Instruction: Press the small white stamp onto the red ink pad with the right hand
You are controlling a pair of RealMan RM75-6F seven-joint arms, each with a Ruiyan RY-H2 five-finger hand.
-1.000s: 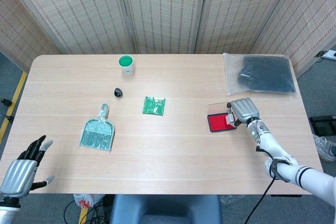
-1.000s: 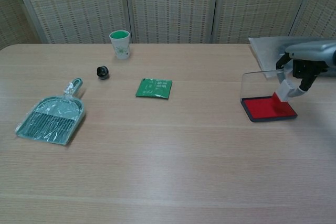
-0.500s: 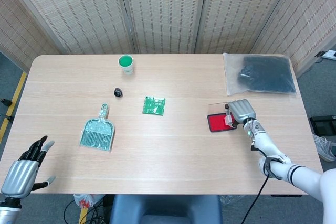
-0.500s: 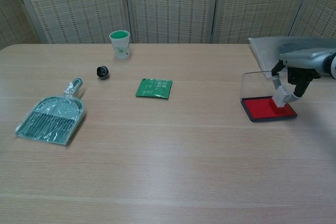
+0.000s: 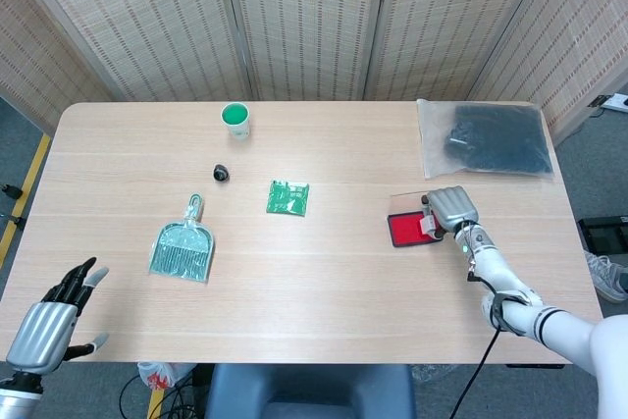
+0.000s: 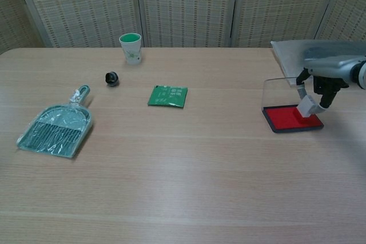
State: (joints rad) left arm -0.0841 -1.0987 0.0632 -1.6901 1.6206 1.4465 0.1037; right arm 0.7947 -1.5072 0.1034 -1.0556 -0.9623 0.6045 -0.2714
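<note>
The small white stamp (image 6: 307, 106) sits pinched in the fingers of the right robot hand (image 6: 323, 78), tilted rather than square, with its lower corner at or just above the red ink pad (image 6: 292, 118), over the pad's 3 o'clock edge; from the chest view I cannot say for sure whether its face is fully down on the red. That tilt is what worries me: if the hand pushes now, I reckon only one corner takes ink, or the stamp pivots in the grip and slips out sideways. It is also close to the pad's rim, so a small drift toward 3 o'clock could put half the face on the dark frame or on the bare table (image 6: 189, 170). The pad's clear lid (image 6: 278, 91) stands up along its 12 o'clock side, just beside the fingers; a nudge there could, I think, flip it shut or shove the whole light pad across the wood, since nothing holds it down. At 12 o'clock from the pad, near the table's far corner, lies a clear bag of something black (image 5: 496, 139), close enough that a wide pull-back might brush it. The rest is well apart toward 9 o'clock: a green packet (image 6: 168, 96), a small black ball-like thing (image 6: 111, 78), a green-lined cup (image 6: 131, 47) and a wrapped green dustpan (image 6: 56, 131). The left robot hand (image 5: 51, 317) hangs off the near table edge, fingers spread, holding nothing.
</note>
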